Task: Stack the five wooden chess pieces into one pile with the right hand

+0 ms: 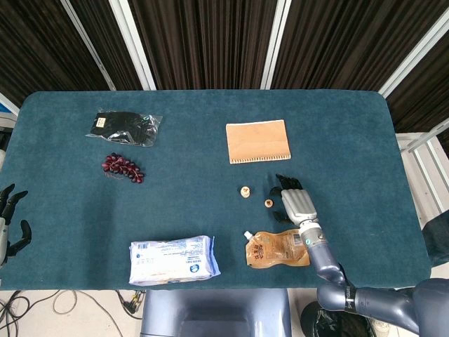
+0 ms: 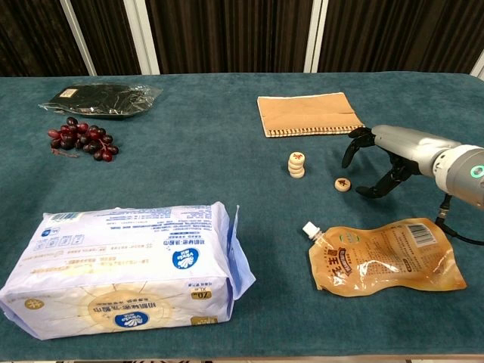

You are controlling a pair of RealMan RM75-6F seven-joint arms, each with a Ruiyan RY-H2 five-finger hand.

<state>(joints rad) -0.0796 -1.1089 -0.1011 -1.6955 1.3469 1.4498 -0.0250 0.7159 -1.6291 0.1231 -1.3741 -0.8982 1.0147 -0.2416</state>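
Right hand (image 2: 376,162) empty, fingers (image 2: 352,147) spread and curled over the worktop (image 2: 227,151), just at 3 o'clock of the loose piece (image 2: 342,184). Stack (image 2: 296,164) sits near, at 10 o'clock of that piece. Risks: fingers nudge the low disc flat along the cloth instead of pinching it; a sweep toward 9 o'clock could topple the stack. Left hand (image 1: 8,221) idle, empty, fingers apart, over the worktop's left edge.
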